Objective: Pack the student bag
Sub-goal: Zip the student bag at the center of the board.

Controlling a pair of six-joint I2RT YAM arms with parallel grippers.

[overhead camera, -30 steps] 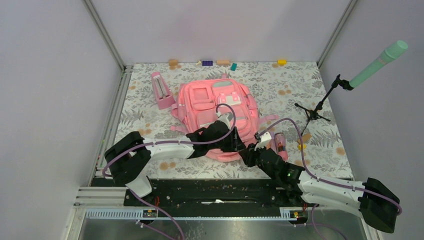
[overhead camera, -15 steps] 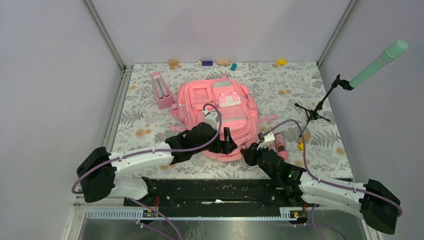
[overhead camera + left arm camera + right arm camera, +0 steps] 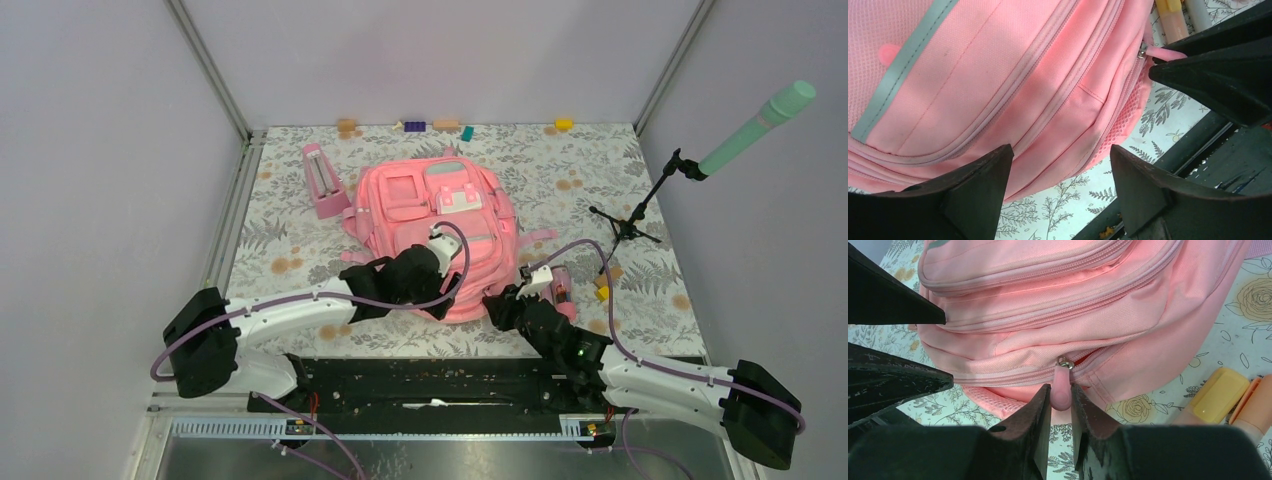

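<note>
Right wrist: right gripper pinches the smooth zip pull of the soft woven bag, lying lengthwise, top far; left gripper has its fingers spread.

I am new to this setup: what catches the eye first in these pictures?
The pink student bag lies flat in the middle of the flower-patterned table. At its near edge the right gripper pinches a pink zipper pull, while the left gripper hangs open above the fabric. A mint-green tube rises on a stand at the right.
</note>
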